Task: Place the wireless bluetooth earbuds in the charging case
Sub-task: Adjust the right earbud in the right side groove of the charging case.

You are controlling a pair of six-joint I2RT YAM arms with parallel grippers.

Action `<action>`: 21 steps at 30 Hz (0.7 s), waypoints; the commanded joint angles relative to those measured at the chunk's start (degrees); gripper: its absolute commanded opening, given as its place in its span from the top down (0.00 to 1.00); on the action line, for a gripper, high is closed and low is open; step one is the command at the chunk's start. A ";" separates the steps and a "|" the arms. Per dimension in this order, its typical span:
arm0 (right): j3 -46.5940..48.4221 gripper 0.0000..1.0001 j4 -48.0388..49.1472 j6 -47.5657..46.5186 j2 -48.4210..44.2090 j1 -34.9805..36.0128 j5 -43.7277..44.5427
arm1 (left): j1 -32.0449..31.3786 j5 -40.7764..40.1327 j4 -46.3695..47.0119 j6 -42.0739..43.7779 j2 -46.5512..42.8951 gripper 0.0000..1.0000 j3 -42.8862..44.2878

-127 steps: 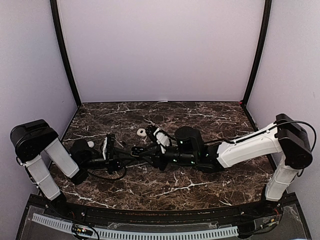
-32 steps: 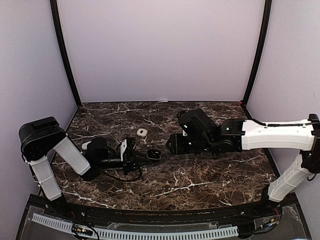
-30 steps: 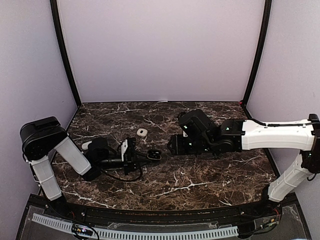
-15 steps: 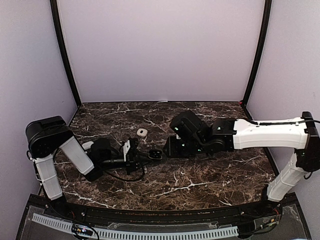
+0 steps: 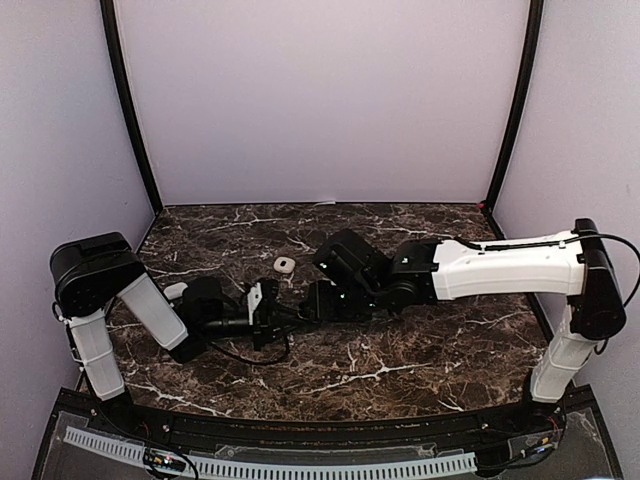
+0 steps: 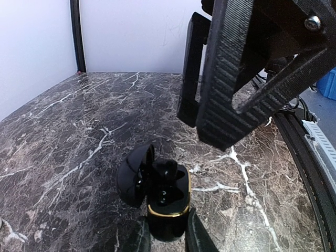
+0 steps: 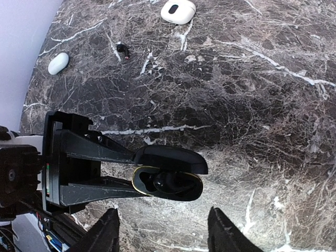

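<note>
The left gripper clamped the open charging case, seemingly steadying it beneath the right gripper, its jaws spread wide.

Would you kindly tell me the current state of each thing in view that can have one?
Black gold-rimmed charging case: lid open, clamped between the left fingers.
Left gripper: shut on the case.
Right gripper: open, empty, poised over the case.
Small white rounded piece with a dark recess: lying loose on the marble table.
White oval piece: lying loose, apart from the rest.
</note>
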 commanded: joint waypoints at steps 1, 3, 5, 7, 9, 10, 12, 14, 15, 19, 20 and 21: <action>2.23 0.38 -1.99 0.31 1.31 0.72 2.46 | -0.48 -0.45 -0.26 1.34 -2.43 1.00 -0.32; 2.13 0.37 -2.31 0.46 1.53 0.72 2.84 | -0.48 -0.51 -0.16 1.29 -2.50 1.00 -0.30; 1.71 0.36 -1.89 0.50 1.32 0.72 2.77 | -0.49 -0.43 -0.04 1.15 -2.57 1.00 -0.42; 1.41 0.36 -1.49 0.44 1.20 0.72 3.01 | -0.53 -0.31 0.09 1.14 -2.67 1.00 -0.46; 1.41 0.36 -1.12 0.05 1.25 0.72 3.11 | -0.48 -0.34 0.19 1.17 -2.78 1.00 -0.47; 1.55 0.35 -1.14 -0.01 1.41 0.72 3.13 | -0.48 -0.23 0.22 1.13 -2.85 1.00 -0.48; 1.85 0.31 -1.14 -0.20 1.73 0.72 2.95 | -0.48 -0.19 0.27 1.18 -2.87 1.00 -0.56; 2.14 0.27 -1.38 -0.08 2.02 0.68 2.92 | -0.48 -0.13 0.20 1.18 -3.03 1.00 -0.58; 2.15 0.27 -1.41 -0.05 2.11 0.71 2.96 | -0.49 -0.16 0.20 1.18 -3.11 1.00 -0.64; 1.90 0.26 -1.59 0.39 2.16 0.70 3.51 | -0.48 -0.11 0.20 1.18 -3.29 1.00 -0.72; 1.89 0.25 -1.65 0.40 2.21 0.70 3.57 | -0.52 -0.11 0.20 1.18 -3.31 1.00 -0.75; 1.89 0.24 -1.67 0.35 2.24 0.65 3.62 | -0.48 -0.16 0.20 1.15 -3.38 1.00 -0.74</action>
